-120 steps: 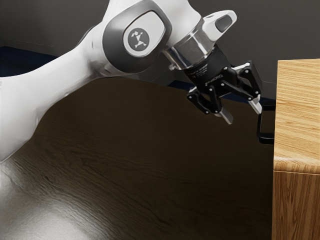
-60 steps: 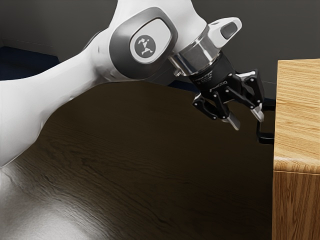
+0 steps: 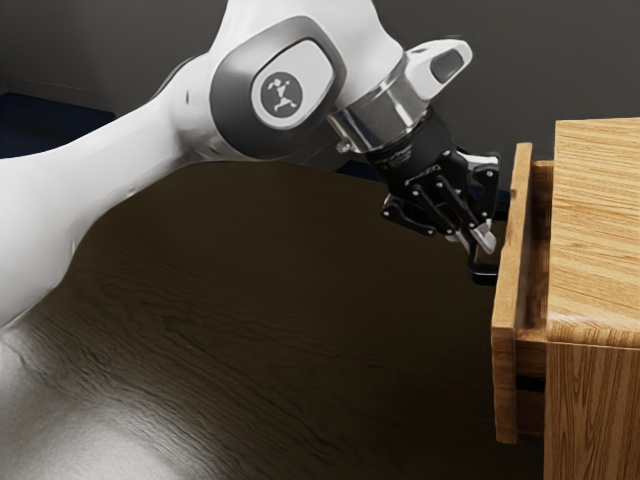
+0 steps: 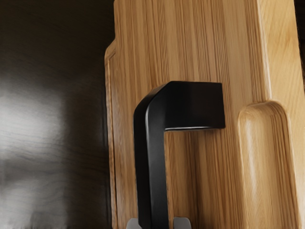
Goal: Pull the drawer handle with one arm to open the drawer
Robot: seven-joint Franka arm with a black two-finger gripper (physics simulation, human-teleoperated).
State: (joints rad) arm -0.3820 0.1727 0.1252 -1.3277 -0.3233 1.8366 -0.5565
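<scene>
— Where is the light oak-grained wooden drawer (image 3: 512, 310) found?

— It is seen at the exterior view's right, standing partly out of the tall wooden cabinet (image 3: 597, 250). A gap is shown between the drawer's front panel and the cabinet's face, and a strip of the drawer's side is exposed in that gap.

— And the black angular bar handle (image 3: 484, 270)?

— It is mounted on the front panel, on the face turned toward the arm. In the wrist view the handle (image 4: 151, 162) is shown as a bar bent at a right angle, with its short leg fixed to the pale grain of the panel.

— How are the fingers (image 3: 487, 241) held?

— They are clenched. The black two-finger gripper (image 3: 480, 250) is closed on the handle. In the wrist view two grey pads (image 4: 180, 223) are seen lying against the bar, one on each side of it.

— What is seen around that?

— The white and grey arm (image 3: 150, 150) is brought in from the exterior view's left and is angled down toward the drawer. Below it the dark wood-grain bench (image 3: 250, 340) is spread, with a pale sheen toward the exterior view's lower left. The cabinet is set at the bench's far end, at the exterior view's right.
</scene>
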